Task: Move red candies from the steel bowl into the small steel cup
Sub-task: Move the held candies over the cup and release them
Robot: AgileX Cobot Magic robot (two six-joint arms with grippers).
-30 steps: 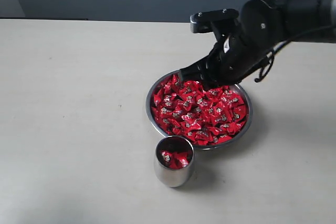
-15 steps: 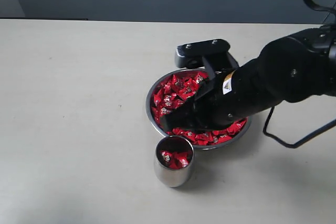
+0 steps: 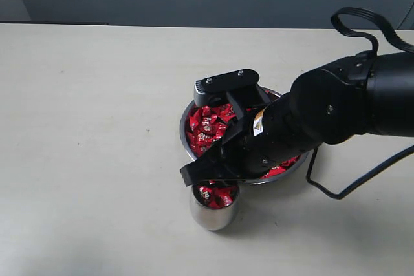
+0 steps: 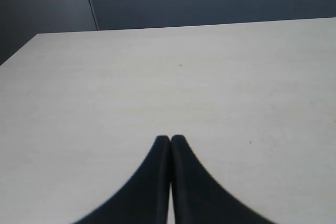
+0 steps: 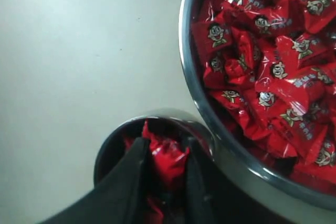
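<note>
A: Right hand (image 5: pixel 165 149), what state?
B: Half closed, pinching one red candy (image 5: pixel 169 157) by its wrapper, right over the cup (image 5: pixel 157 115). Cup stands just beside the bowl (image 5: pixel 190 77); the other candies (image 5: pixel 262 51) are heaped in there.
A: Handling?
B: Light, crinkly, slick foil, I'd judge. Grip the plump middle, not the flat edges.
A: Views?
B: My wrist camera shows the pinch; the outside view hides it behind my arm. Left hand (image 4: pixel 170 141) is pressed shut, empty, over the table (image 4: pixel 157 77).
</note>
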